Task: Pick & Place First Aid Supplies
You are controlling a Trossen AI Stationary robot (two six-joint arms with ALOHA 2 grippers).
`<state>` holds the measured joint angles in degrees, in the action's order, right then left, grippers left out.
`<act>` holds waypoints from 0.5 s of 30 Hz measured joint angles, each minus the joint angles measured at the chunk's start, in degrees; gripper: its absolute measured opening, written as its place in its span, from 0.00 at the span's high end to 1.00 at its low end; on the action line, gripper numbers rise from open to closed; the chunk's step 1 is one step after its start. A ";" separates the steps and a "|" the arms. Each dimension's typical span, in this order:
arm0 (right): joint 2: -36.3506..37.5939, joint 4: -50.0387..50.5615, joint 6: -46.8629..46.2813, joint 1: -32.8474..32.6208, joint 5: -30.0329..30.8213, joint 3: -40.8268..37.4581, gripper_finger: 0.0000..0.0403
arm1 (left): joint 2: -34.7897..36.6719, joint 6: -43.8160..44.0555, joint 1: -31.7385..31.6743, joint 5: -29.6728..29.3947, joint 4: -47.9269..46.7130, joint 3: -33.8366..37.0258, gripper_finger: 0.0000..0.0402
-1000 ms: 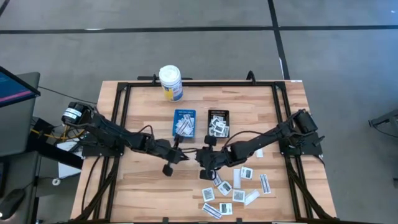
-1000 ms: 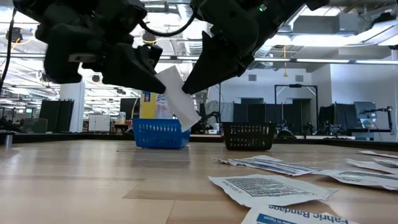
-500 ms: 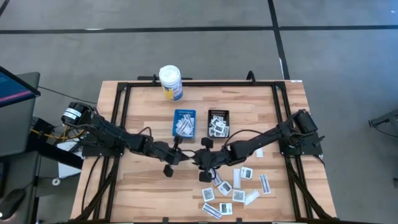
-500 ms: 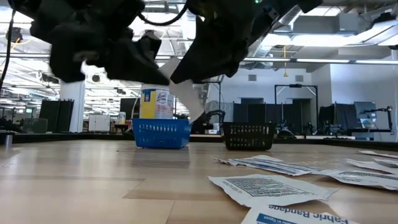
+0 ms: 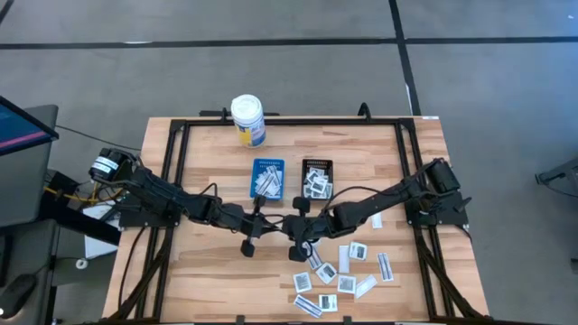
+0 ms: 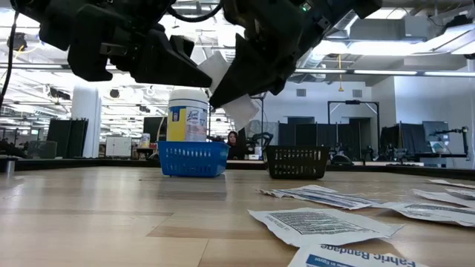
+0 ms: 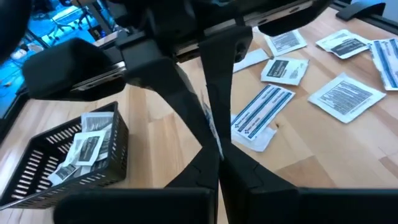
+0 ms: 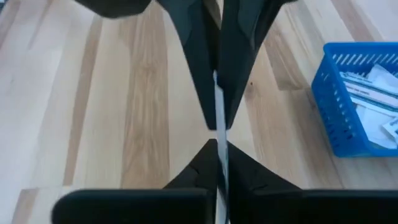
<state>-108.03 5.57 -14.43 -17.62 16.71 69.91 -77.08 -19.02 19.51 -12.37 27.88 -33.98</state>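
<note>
Low view: right gripper (image 6: pixel 236 95) clenched onto white packet (image 6: pixel 223 81), joining left gripper (image 6: pixel 210 76) above blue tray (image 6: pixel 193 159); handover likely underway.

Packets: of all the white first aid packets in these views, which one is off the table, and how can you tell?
The packet pinched between the left gripper and right gripper hangs in the air; the other packets lie flat on the table or in the trays.

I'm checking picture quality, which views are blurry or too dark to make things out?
Low view: both arms are dark silhouettes against bright ceiling lights; the nearest packets are soft. Left wrist view: the black tray is slightly blurred. High view: evenly lit, sharp.
</note>
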 joint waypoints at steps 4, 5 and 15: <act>-0.04 2.28 -0.34 0.02 -0.05 0.00 0.97 | 0.00 0.91 0.04 -3.85 0.00 0.00 0.99; -0.04 2.94 -0.54 0.06 -0.04 0.00 0.97 | 0.00 1.44 0.04 -5.48 0.00 0.00 0.99; -0.02 5.37 -2.67 0.55 0.71 0.16 1.00 | 0.02 2.81 0.11 -15.26 -0.13 0.00 0.99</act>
<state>-108.05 10.94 -17.10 -17.08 17.42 70.07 -77.06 -16.21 19.62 -27.64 27.75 -33.98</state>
